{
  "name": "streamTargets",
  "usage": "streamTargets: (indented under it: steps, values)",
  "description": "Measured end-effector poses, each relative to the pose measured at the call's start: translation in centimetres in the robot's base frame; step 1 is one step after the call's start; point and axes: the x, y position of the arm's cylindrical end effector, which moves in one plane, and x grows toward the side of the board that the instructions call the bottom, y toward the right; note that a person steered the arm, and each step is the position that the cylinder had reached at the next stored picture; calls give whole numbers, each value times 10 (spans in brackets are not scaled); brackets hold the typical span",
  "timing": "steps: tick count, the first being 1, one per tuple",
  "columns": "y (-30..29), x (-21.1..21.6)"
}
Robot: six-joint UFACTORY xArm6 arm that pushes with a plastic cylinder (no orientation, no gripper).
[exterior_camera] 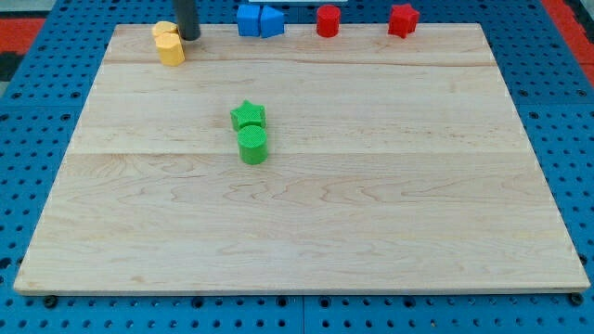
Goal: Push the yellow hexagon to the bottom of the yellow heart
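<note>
Two yellow blocks stand touching at the board's top left corner. The upper one (164,32) is partly hidden behind the lower one (171,50). I cannot tell for sure which is the hexagon and which is the heart. My tip (189,38) is down on the board just to the right of the upper yellow block, close to it or touching it. The dark rod rises from there out of the view's top.
Two blue blocks (249,19) (272,21) stand together at the top edge, with a red cylinder (328,20) and a red star (403,19) further right. A green star (248,115) and a green cylinder (252,146) touch near the board's middle.
</note>
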Motion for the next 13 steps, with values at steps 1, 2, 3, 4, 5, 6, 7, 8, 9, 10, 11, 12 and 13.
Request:
streamTargets:
  steps: [1, 2, 3, 4, 5, 6, 7, 8, 9, 10, 11, 12, 13]
  values:
    - [-28, 1]
    - [-39, 16]
    - [-24, 16]
    - [-9, 16]
    - [16, 17]
    - [12, 47]
    - [16, 64]
    - [52, 55]
    - [60, 73]
    - [78, 92]
    - [49, 110]
    - [9, 112]
    - [8, 112]
